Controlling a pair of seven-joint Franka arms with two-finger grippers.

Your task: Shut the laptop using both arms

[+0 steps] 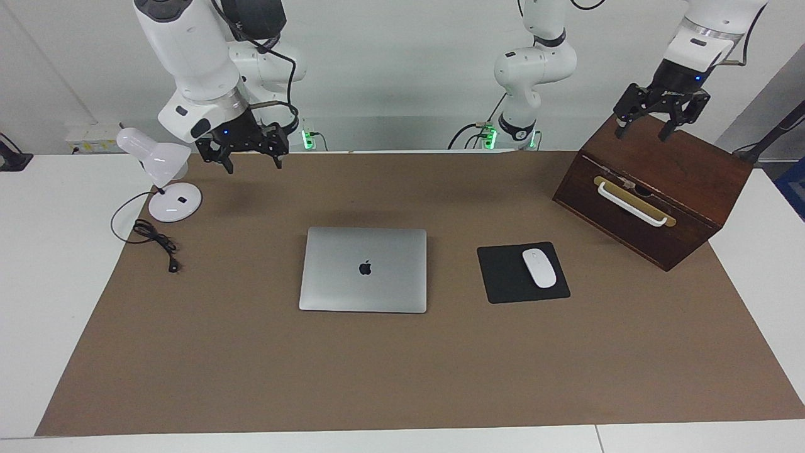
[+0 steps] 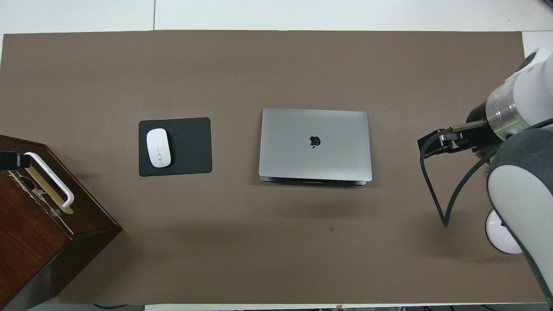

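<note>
Two hands up and wide open, laptop shut flat mid-counter.

Nearest the robots, the left hand [image 1: 660, 119] hangs empty over the wooden box [image 1: 654, 189] at the left arm's end of the counter [image 1: 402, 377]; the right hand [image 1: 242, 151] hangs empty over the counter's robot-side edge beside the desk lamp [image 1: 160, 179]. Farther out, the laptop [image 1: 363, 269] lies closed, lid up, beside the mouse pad [image 1: 503, 277] carrying the mouse [image 1: 539, 268]. It looks stiff, thin, smooth and slippery; pressing flat on the lid suits it better than pinching an edge.
</note>
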